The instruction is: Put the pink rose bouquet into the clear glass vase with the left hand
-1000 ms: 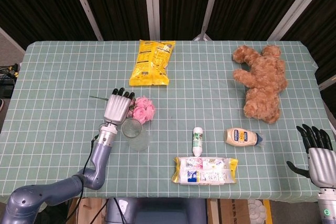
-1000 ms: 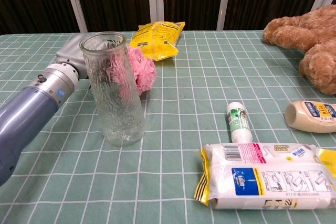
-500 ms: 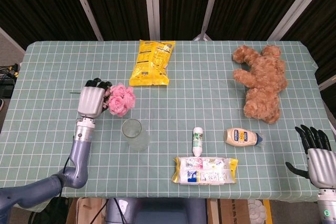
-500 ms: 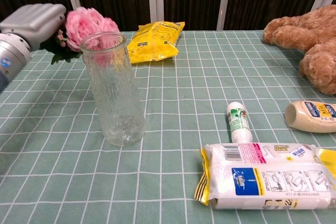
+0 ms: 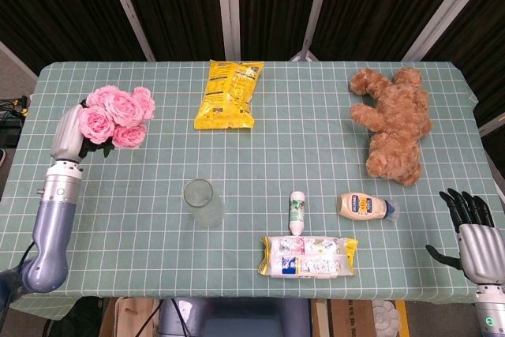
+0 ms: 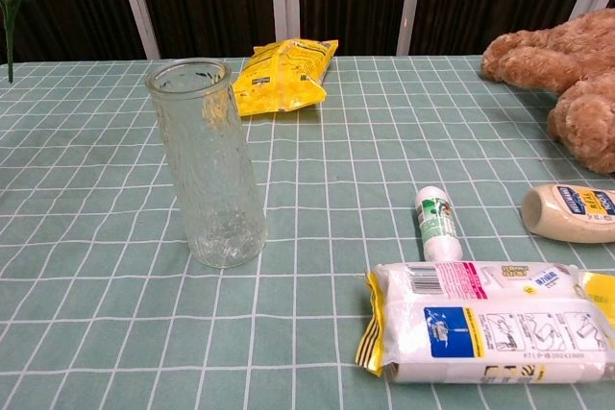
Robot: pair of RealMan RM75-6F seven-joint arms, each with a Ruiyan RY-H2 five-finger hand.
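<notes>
Pink rose bouquet now sits high over the far left part of the table, carried up and leftward from where it hung just left of the vase half a second ago; a second ago it was low beside the vase. In the chest view only a green stem and leaves show at the top left corner, where the blooms and hand were plainly visible before. The left hand grips the bouquet from the left side, fingers hidden behind the blooms, with the grey forearm running down toward the near left edge.

Nearest lies the white and yellow plastic-wrapped packet, close to the near edge. The right hand hovers off the near right corner, fingers spread and holding nothing, unmoved. The clear textured glass vase stands upright and unfilled, left of centre, with open green checked tablecloth between it and the left edge. Right of it lie a small white bottle and a cream squeeze bottle. Farther back rest the yellow snack bag and brown teddy bear.
</notes>
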